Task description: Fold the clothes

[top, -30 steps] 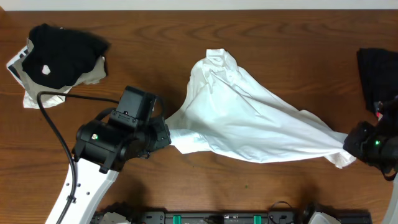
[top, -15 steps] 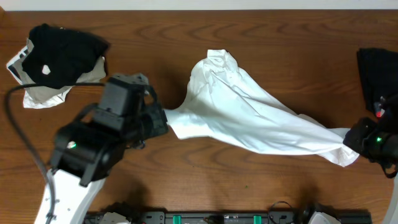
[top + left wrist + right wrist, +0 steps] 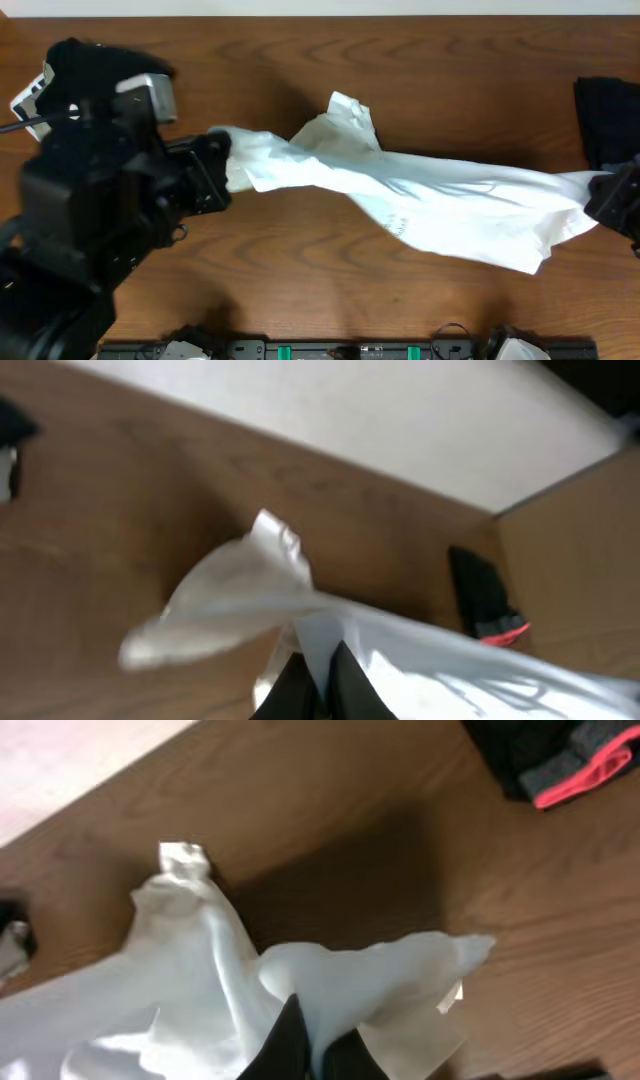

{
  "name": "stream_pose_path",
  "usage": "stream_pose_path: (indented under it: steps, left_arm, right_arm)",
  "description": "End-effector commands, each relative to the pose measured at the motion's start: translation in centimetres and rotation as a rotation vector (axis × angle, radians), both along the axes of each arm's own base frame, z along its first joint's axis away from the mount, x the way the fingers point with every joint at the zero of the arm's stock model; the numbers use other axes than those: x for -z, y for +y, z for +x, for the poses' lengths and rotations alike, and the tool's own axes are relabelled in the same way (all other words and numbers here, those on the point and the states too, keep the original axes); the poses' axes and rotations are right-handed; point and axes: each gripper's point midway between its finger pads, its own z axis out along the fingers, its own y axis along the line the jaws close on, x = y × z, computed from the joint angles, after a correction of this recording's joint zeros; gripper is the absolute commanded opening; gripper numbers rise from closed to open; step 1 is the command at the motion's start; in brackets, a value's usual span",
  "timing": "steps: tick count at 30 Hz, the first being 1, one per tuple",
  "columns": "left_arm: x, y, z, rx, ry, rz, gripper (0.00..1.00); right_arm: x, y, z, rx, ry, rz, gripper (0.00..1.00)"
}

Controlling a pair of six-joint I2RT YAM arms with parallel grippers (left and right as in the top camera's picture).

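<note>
The white T-shirt (image 3: pixel 420 205) hangs stretched across the middle of the wooden table, held up between both arms. My left gripper (image 3: pixel 222 165) is shut on its left end, raised well above the table. My right gripper (image 3: pixel 598 195) is shut on its right end at the table's right edge. In the left wrist view the black fingers (image 3: pixel 318 678) pinch a fold of the shirt (image 3: pixel 250 595). In the right wrist view the fingers (image 3: pixel 318 1042) pinch the white cloth (image 3: pixel 200 970) the same way. No print shows.
A black garment with a white spot (image 3: pixel 100 75) lies on a light cloth at the back left. A black garment with red trim (image 3: pixel 605 110) lies at the right edge; it also shows in the right wrist view (image 3: pixel 560 760). A rail runs along the front edge (image 3: pixel 350 350).
My left gripper has risen and moved left and back with the shirt's end. My right gripper has lifted its end. The shirt has been pulled from a wide spread into a long stretched band.
</note>
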Motion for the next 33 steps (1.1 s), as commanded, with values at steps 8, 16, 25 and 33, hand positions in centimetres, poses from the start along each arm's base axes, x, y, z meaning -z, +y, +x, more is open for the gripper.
stream_pose_path:
  steps: [8, 16, 25, 33]
  left_arm:
    - [-5.0, 0.7, -1.1, -0.005, -0.142, -0.033, 0.06]
    - [-4.0, 1.7, 2.2, -0.112, -0.130, 0.051, 0.06]
    - [-3.7, 0.2, 12.6, -0.191, -0.235, 0.235, 0.06]
    - [-4.6, -1.6, 24.0, -0.244, -0.446, 0.272, 0.06]
  right_arm:
    - [-5.0, 2.8, 0.9, -0.139, -0.155, 0.038, 0.02]
    - [-4.1, 3.5, 5.4, -0.215, -0.128, 0.094, 0.01]
    - [-2.9, 2.6, 16.2, -0.232, -0.203, 0.142, 0.01]
    - [-4.9, 3.3, 25.1, -0.236, -0.417, 0.183, 0.02]
